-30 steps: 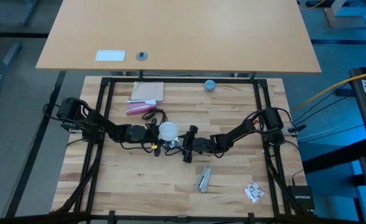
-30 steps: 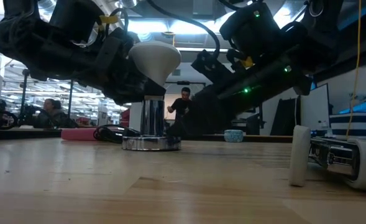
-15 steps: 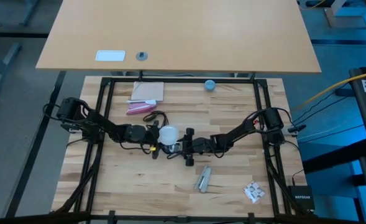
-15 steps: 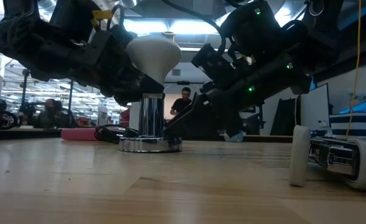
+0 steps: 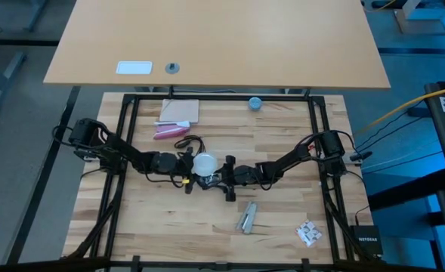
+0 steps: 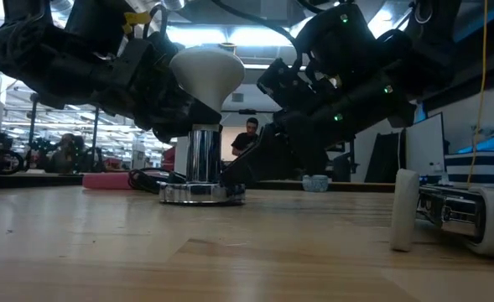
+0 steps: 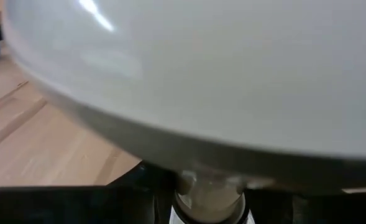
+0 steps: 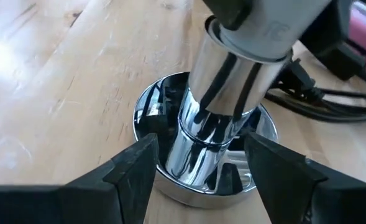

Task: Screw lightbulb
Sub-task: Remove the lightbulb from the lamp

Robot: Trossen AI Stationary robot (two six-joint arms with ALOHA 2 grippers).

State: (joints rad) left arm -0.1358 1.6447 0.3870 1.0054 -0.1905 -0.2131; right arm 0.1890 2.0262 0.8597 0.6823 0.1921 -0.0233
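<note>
The white lightbulb [image 5: 204, 162] stands upright, globe up [image 6: 206, 70], with its pale grey neck [image 7: 207, 194] in a chrome socket post [image 6: 203, 154] on a round shiny base [image 6: 203, 195] at the table's middle. My left gripper [image 5: 189, 163] reaches in from the table's left and is shut on the bulb. My right gripper [image 8: 202, 163] is open and low over the base. Its two fingers [image 8: 135, 167] stand on either side of the chrome post [image 8: 219, 127]. My left gripper pinches the bulb low on its cone, by the neck [image 7: 189, 180], between its two fingers [image 7: 108, 202]. They come level from the table's left. The bulb stays upright, its neck in the socket. My right gripper: I cannot tell whether its fingers touch the post or the base.
A black cable [image 5: 192, 142] runs from the socket toward a pink object [image 5: 169, 131] and a tan pad [image 5: 180, 111] at the far left. A small blue round object [image 5: 255, 103] lies at the far edge. A metal tool [image 5: 246, 217] and a crumpled packet [image 5: 308, 233] lie nearer.
My right gripper has moved a little toward the table's near edge, staying low by the socket's base, and its fingers straddle the chrome post. The bulb and my left gripper have stayed where they were.
</note>
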